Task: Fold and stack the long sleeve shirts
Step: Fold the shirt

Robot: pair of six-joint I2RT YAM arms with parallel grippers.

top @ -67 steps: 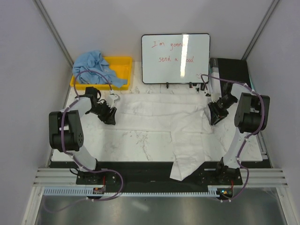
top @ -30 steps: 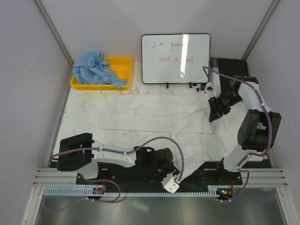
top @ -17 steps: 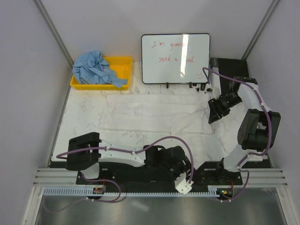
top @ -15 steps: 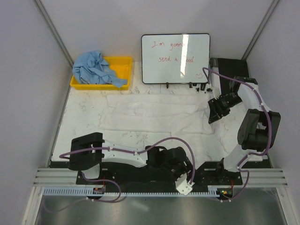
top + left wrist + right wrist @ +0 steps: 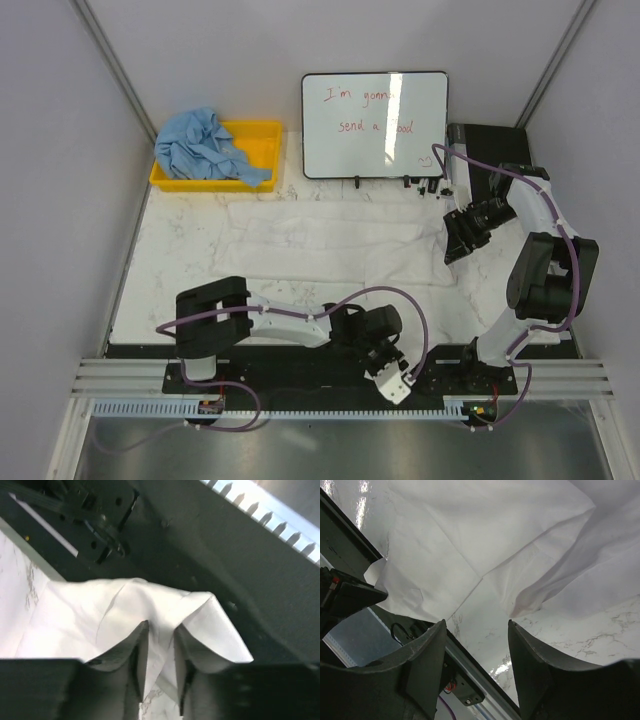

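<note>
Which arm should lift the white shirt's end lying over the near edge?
Left. The left gripper straddles a fold of the white shirt there; the right gripper hangs open by the shirt's far right side, well away.

whiteboard txt glared, white shirt cropped

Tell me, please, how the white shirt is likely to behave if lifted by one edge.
Likely floppy: the white shirt lies wrinkled and bunches into peaks by the left gripper. Probably light, being thin; the rest should drape and drag across the table.
</note>
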